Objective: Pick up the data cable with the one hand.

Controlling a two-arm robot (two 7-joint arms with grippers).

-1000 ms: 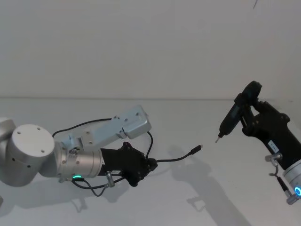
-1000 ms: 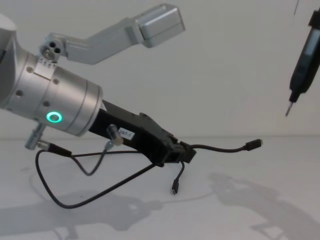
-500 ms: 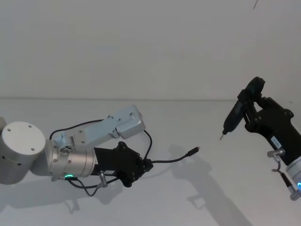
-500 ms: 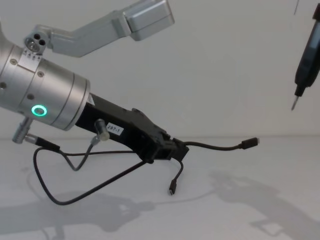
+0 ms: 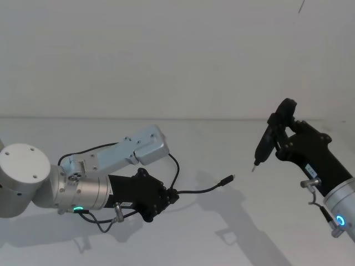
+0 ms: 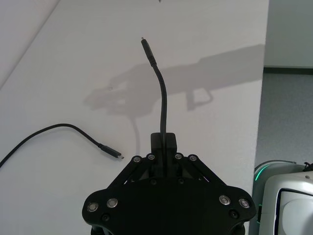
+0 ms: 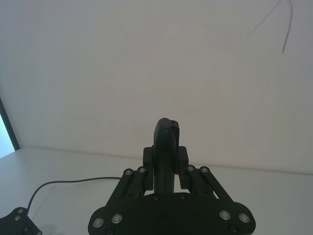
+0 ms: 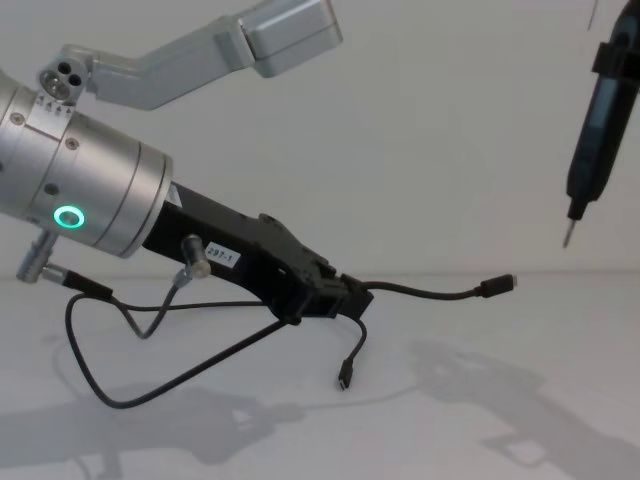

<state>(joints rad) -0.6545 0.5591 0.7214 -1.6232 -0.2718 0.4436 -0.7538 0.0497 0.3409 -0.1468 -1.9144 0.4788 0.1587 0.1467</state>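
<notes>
Two arms are over my white counter [image 5: 183, 244], and I go through them from the bulkiest thing down. My left arm, a thick silver cylinder [image 8: 75, 185] with a green ring light [image 8: 68, 217], reaches low across the counter from the left. Its black left claw [image 5: 166, 195] is pinching the data cable [image 8: 420, 293] near one end, so that a short length sticks out forward with its plug in the air, clear of the counter. The remaining cord droops from the claw: in the chest view one plug [image 8: 343, 380] lies on the counter just under it, and a long loop sags back beneath the arm. On the right, raised well apart from the cable, my right claw [image 5: 282, 136] is clamped on a slim black pointed tool [image 8: 588, 130], tip down.
</notes>
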